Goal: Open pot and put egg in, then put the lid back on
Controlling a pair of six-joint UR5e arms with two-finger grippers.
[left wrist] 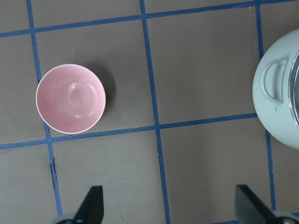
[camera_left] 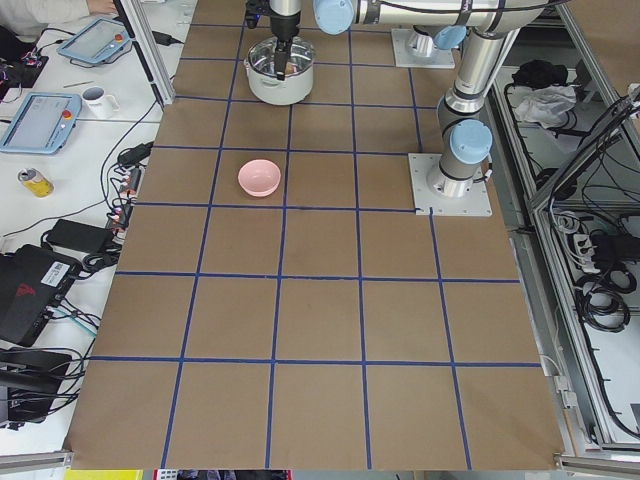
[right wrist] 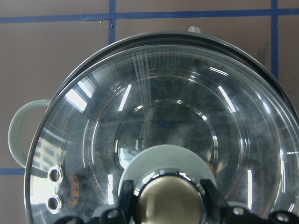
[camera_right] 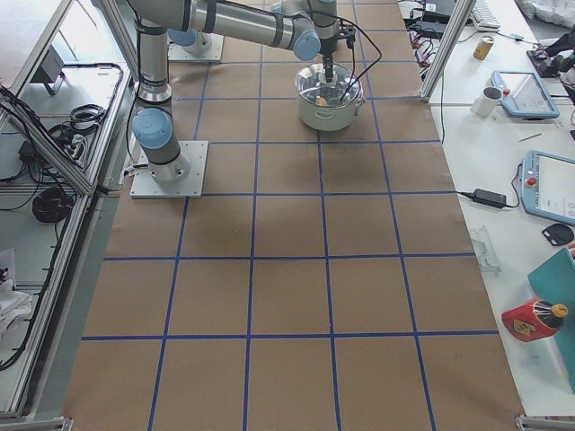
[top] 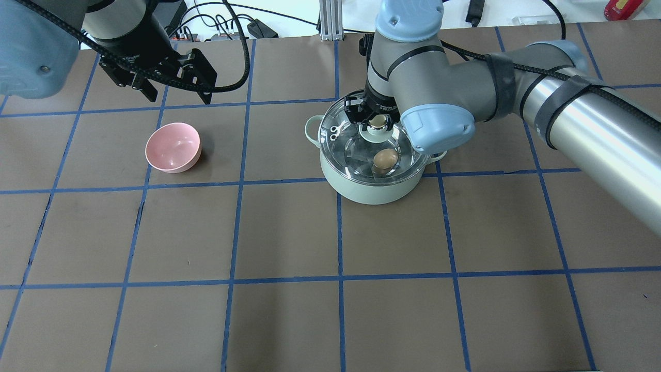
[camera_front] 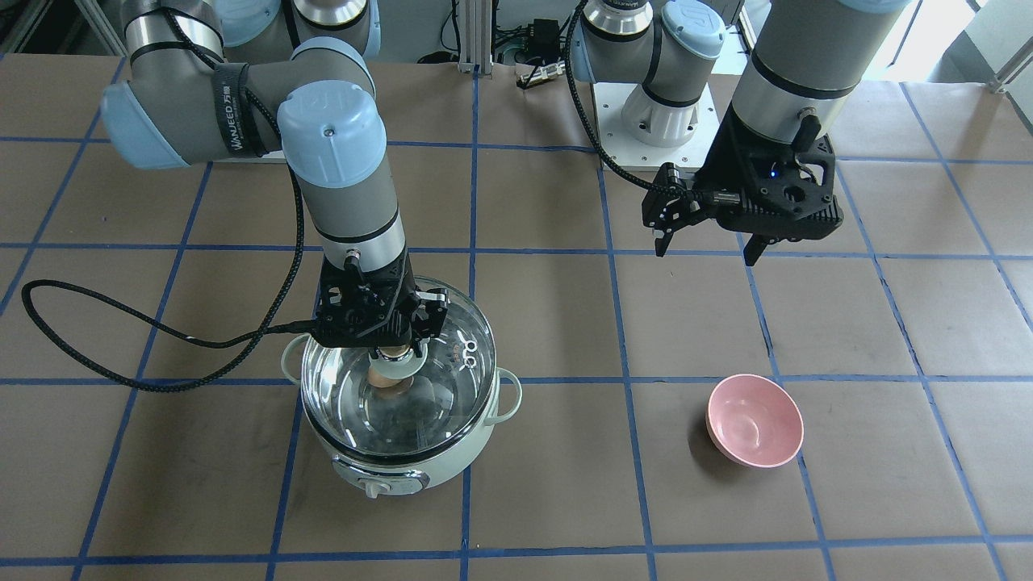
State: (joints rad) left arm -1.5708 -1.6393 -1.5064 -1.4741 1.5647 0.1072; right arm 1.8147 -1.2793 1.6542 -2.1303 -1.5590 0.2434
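glass lid [top: 347,151]: hard, breakable, slippery | hold: its top knob [right wrist: 169,203] | right hand [top: 378,122]: pinching top knob | left hand [camera_front: 708,250]: open, empty

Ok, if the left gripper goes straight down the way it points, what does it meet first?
Most likely bare table: the open left gripper points straight down between the pink bowl and the pot, clear of both.

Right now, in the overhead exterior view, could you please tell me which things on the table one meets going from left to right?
pink bowl → pot. The lid and the egg overlap the pot in this view, so I leave them out of the order.
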